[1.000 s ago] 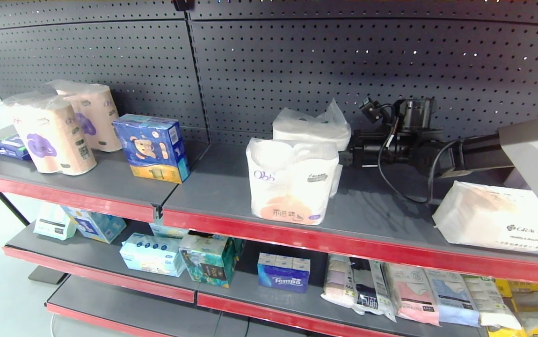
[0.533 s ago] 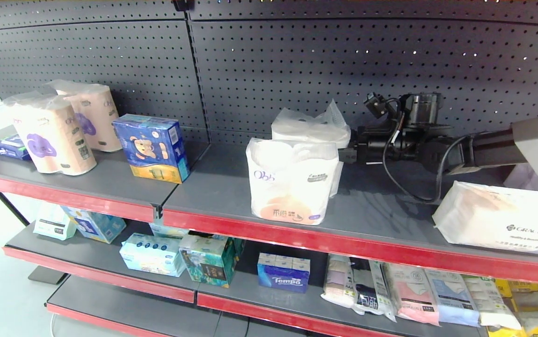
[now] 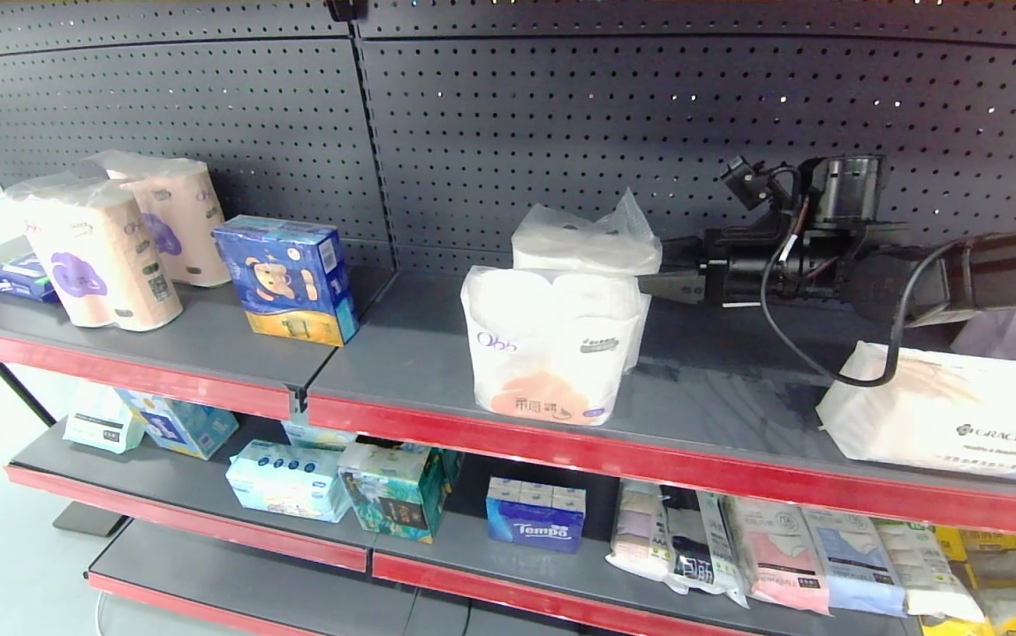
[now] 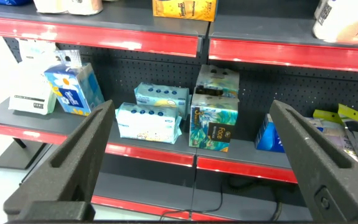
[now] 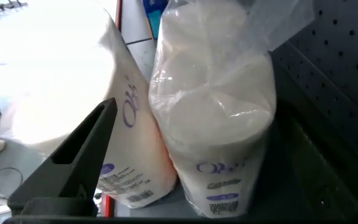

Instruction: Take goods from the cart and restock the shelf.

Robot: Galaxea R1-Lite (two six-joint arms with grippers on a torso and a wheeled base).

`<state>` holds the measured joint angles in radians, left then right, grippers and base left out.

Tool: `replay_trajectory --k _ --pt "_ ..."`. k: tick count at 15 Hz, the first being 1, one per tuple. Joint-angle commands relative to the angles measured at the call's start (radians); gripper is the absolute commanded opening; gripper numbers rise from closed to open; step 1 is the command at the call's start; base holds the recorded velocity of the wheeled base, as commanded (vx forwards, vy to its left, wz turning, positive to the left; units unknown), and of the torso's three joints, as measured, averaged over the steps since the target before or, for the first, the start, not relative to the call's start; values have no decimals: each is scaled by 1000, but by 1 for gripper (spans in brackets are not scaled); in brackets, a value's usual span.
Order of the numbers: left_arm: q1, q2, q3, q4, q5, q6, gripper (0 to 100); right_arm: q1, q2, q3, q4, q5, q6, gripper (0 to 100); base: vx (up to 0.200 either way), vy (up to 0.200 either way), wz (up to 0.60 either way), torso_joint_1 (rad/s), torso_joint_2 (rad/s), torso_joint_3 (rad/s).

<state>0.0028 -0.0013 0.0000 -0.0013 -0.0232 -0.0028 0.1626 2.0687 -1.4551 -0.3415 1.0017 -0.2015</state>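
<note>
On the top shelf (image 3: 384, 349), at the far left, a pink-wrapped roll pack (image 3: 97, 256) stands upright with a second pink pack (image 3: 177, 221) behind it. A blue box (image 3: 289, 278) stands just beside them. The left gripper (image 4: 191, 109) is held lower, facing the shelf below. Its jaws are spread wide with nothing between them, and past them lie pale blue tissue packs (image 4: 150, 115) and a teal patterned box (image 4: 215, 115).

Right of the shelf's centre joint, a front white roll pack (image 3: 550, 340) stands upright near the red edge. The rear white roll pack (image 3: 586, 243) stands on the board directly behind it, touching it, close to the perforated back panel (image 3: 561, 115). The right gripper (image 3: 663, 284) is level with this rear pack, on its right side. In the right wrist view its jaws are released, one finger on each side of the pack. The far finger is dark against the panel, so contact with the wrapper cannot be told. At the far right a flat white tissue pack (image 3: 950, 415) lies under the arm
</note>
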Motion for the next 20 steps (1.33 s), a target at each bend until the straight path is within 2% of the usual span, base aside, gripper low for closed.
replay_trajectory --k 1,13,18,20 --pt "0 1 0 0 0 0 100 -8 -24 9 -1 -6 -1 100 0 0 0 0 0 0" --pt "0 1 0 0 -1 0 100 -72 -110 19 70 -71 28 100 0 0 0 0 0 0" --pt "0 1 0 0 0 0 100 -120 -205 137 111 -117 36 100 0 0 0 0 0 0" --pt "0 1 0 0 0 0 100 -118 -277 239 111 -126 28 100 0 0 0 0 0 0"
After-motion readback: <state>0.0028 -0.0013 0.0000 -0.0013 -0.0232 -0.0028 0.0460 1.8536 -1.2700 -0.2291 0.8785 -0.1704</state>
